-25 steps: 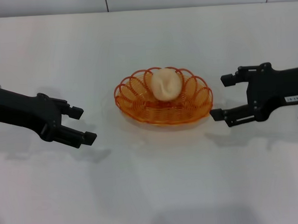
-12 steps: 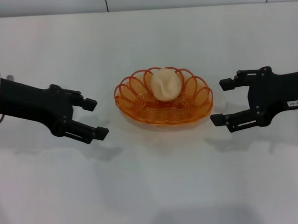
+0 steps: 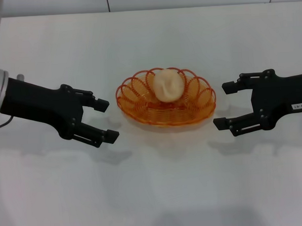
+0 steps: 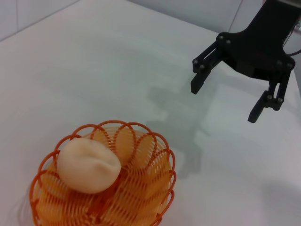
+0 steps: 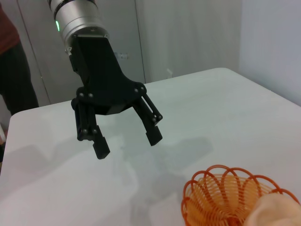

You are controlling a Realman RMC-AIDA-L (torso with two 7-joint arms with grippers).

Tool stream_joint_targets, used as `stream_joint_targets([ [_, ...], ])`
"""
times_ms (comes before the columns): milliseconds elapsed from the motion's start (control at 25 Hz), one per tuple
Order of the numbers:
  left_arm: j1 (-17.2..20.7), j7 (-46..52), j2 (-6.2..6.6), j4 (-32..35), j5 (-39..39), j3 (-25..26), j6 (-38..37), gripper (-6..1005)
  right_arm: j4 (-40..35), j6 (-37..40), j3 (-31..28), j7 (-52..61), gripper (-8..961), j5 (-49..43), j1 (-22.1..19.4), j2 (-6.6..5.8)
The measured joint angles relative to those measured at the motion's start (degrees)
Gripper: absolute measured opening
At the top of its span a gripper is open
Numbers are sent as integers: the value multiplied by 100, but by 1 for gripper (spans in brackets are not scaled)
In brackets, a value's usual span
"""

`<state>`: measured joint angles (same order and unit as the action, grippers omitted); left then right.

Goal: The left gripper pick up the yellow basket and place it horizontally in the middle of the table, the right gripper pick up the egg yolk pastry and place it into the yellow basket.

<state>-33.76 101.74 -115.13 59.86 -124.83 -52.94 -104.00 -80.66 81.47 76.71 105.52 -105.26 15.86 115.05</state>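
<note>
A white table is holding a yellow basket lying level at its middle, and an egg yolk pastry is sitting inside the basket toward the back. The left gripper is hovering just beside the basket's left end, jaws spread wide and empty. The right gripper is hovering just beside the right end, also wide and empty. Only the left gripper appears to be closing in on the basket; the next move likely calls for bringing the arms closer without nudging the basket.
</note>
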Motion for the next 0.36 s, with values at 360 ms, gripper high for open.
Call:
stream_joint_targets([
  [360, 10, -31, 31, 0, 152, -9, -24, 880, 1, 76, -7, 3, 872, -12, 2, -5],
])
